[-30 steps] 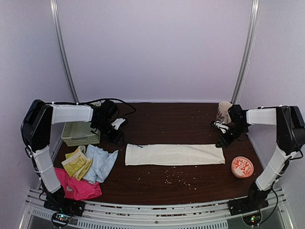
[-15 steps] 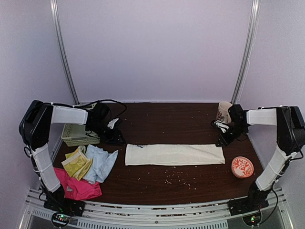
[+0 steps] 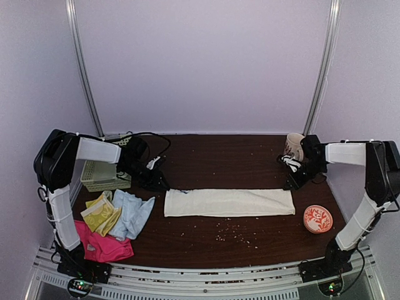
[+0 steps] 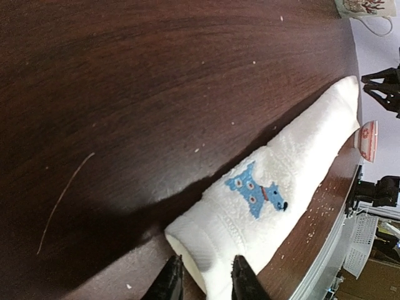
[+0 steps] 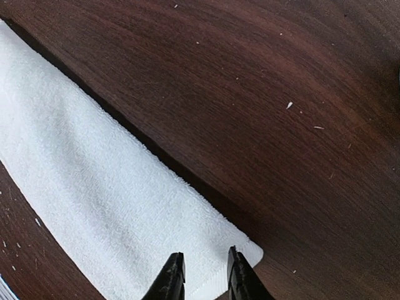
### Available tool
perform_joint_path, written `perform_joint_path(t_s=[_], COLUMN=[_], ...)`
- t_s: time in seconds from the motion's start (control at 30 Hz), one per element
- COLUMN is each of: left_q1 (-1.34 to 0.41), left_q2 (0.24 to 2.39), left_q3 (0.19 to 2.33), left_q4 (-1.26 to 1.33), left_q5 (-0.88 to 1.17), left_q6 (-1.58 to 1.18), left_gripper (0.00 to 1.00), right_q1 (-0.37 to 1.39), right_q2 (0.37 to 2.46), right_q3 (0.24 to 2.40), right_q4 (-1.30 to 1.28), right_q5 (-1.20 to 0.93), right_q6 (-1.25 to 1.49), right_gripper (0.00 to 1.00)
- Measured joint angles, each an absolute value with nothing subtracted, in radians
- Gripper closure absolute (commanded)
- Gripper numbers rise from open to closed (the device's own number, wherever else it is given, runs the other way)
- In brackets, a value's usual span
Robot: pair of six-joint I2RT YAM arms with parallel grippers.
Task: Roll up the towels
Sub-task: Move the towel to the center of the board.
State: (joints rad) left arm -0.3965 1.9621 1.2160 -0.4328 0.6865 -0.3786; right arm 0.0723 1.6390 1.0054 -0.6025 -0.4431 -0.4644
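As my left arm comes in: my left gripper (image 4: 205,270) has moved only a little, to the cream towel's far-left corner.
Left jaws: narrower than a second ago, with one finger on each side of the cream towel's left end. A gap still shows, and I cannot tell whether the pads bite the cloth yet.
Right arm: it has barely shifted, and my right gripper (image 5: 203,265) sits at the cream towel's far-right corner.
Right jaws: slightly parted over that corner. The cloth lies flat beneath and I see nothing pinched.
Cream towel: unmoved, a long folded strip flat on the table (image 3: 219,156), with a blue dog motif (image 4: 256,187) near its left end. No turn of a roll shows.
Other towels: the pale blue towel (image 3: 131,212), yellow-green towel (image 3: 100,214) and pink towel (image 3: 103,245) lie heaped just off the cream towel's left end, untouched.
Bystanders: the basket (image 3: 103,175) stands beyond the left end, the mug (image 3: 294,145) beyond the right end, and the red dish (image 3: 317,219) just off the near-right corner.
Meaning: I now have a gripper at each end, so I judge that I am about to take the left end and start the roll. Rolling itself has not begun.
Risk: if I catch only the top ply, the roll will likely start crooked.
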Motion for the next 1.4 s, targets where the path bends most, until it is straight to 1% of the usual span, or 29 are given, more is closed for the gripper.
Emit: perform_joint_path(t_s=[0.07, 0.2, 0.23, 0.27, 0.3, 0.33, 0.5, 0.87, 1.03, 1.17, 1.2, 1.27, 1.33, 1.4], left_q1=[-0.397, -0.401, -0.401, -0.402, -0.402, -0.403, -0.403, -0.41, -0.413, -0.413, -0.413, -0.413, -0.413, -0.413], left_q2=[1.971, 1.993, 1.998, 2.003, 2.01, 2.016, 2.021, 1.958, 1.958, 1.958, 1.958, 1.956, 1.947, 1.926], left_q3=[1.224, 1.238, 1.238, 1.238, 1.238, 1.238, 1.238, 1.183, 1.18, 1.182, 1.184, 1.189, 1.194, 1.196], left_q4=[-0.422, -0.41, -0.403, -0.399, -0.392, -0.385, -0.353, -0.213, -0.194, -0.18, -0.181, -0.184, -0.2, -0.221], left_q5=[0.704, 0.733, 0.739, 0.743, 0.747, 0.75, 0.726, 0.564, 0.536, 0.522, 0.518, 0.505, 0.482, 0.458], left_q6=[-0.381, -0.388, -0.393, -0.396, -0.4, -0.405, -0.421, -0.476, -0.482, -0.483, -0.482, -0.479, -0.477, -0.473], left_gripper=[0.7, 0.8, 0.83, 0.88, 0.97, 1.0, 1.0, 1.0, 1.0, 0.84, 0.79, 0.74, 0.72, 0.73], right_q1=[0.072, 0.072, 0.072, 0.073, 0.072, 0.072, 0.073, 0.079, 0.079, 0.079, 0.079, 0.079, 0.079, 0.079], right_q2=[1.655, 1.692, 1.699, 1.71, 1.717, 1.725, 1.741, 1.749, 1.769, 1.779, 1.779, 1.778, 1.771, 1.75], right_q3=[1.005, 1.005, 1.005, 1.005, 1.005, 1.005, 1.007, 1.015, 1.042, 1.066, 1.072, 1.087, 1.098, 1.103], right_q4=[-0.603, -0.606, -0.605, -0.605, -0.604, -0.604, -0.599, -0.562, -0.558, -0.571, -0.579, -0.596, -0.612, -0.63], right_q5=[-0.451, -0.453, -0.453, -0.452, -0.452, -0.45, -0.429, -0.35, -0.348, -0.378, -0.387, -0.412, -0.429, -0.443], right_q6=[-0.467, -0.468, -0.467, -0.466, -0.464, -0.463, -0.456, -0.419, -0.411, -0.411, -0.412, -0.414, -0.414, -0.415], right_gripper=[0.75, 0.76, 0.76, 0.76, 0.76, 0.77, 0.78, 0.79, 0.79, 0.77, 0.77, 0.75, 0.75, 0.74])
